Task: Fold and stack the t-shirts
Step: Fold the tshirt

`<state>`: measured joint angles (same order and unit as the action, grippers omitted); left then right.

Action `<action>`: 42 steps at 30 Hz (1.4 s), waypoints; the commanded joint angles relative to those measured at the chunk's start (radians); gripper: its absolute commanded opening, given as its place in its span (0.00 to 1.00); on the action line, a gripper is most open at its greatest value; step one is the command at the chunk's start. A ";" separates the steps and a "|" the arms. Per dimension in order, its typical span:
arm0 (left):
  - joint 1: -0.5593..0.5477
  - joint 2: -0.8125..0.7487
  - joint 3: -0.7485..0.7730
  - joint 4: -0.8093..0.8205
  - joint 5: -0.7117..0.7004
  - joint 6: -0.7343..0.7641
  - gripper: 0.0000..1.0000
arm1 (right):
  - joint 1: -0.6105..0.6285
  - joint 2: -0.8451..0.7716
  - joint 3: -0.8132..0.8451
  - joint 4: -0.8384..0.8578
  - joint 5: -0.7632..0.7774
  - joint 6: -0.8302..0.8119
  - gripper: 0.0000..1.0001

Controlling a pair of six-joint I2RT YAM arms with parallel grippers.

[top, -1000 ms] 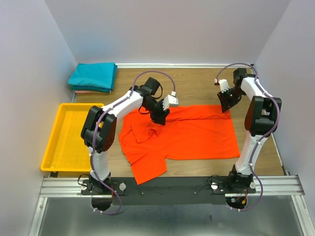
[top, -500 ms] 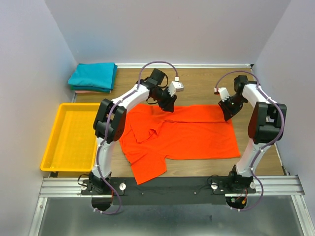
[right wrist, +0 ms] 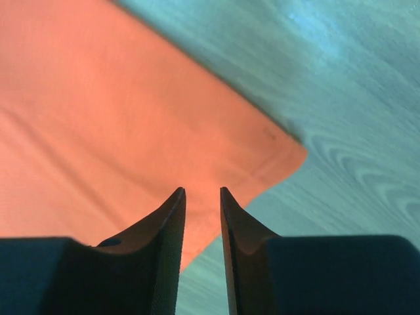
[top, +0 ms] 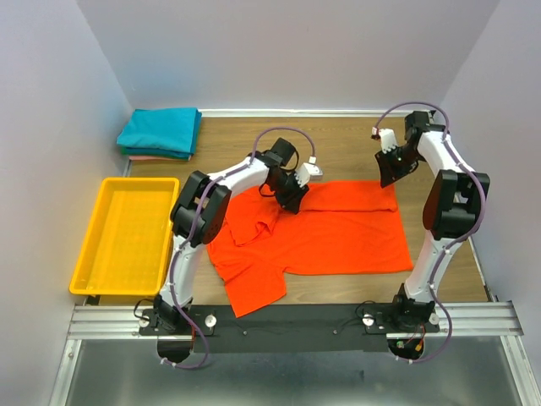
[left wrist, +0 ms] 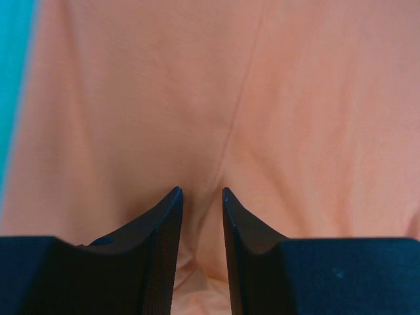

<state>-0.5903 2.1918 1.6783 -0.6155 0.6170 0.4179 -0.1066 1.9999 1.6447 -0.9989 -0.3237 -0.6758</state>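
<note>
The orange-red t-shirt (top: 338, 237) lies spread on the wooden table, its far edge folded inward. My left gripper (top: 292, 198) is down on the shirt's far edge near the collar. In the left wrist view (left wrist: 201, 191) its jaws are close together over the orange cloth (left wrist: 203, 216), with nothing pinched between them yet. My right gripper (top: 389, 172) hovers over the shirt's far right corner (right wrist: 275, 147). Its jaws (right wrist: 201, 190) stand close together with nothing between them. A folded teal t-shirt (top: 161, 129) lies on a pale pink one (top: 144, 157) at the far left corner.
A yellow plastic tray (top: 93, 245) stands at the left edge of the table. One sleeve (top: 254, 296) of the orange-red shirt reaches toward the near edge. Walls close in the table at the back and both sides.
My left gripper swung toward the back, then came down onto the shirt's far edge further right. My right gripper dipped toward the shirt corner, then rose back. The shirt has barely shifted.
</note>
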 commanded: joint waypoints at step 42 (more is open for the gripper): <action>0.527 0.009 0.103 -0.237 -0.284 0.182 0.30 | 0.021 0.188 0.023 0.157 0.198 0.071 0.40</action>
<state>-0.0887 2.1925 1.7775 -0.8181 0.3622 0.5705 -0.0906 2.1548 1.6844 -0.8761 -0.1814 -0.5919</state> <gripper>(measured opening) 0.375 0.402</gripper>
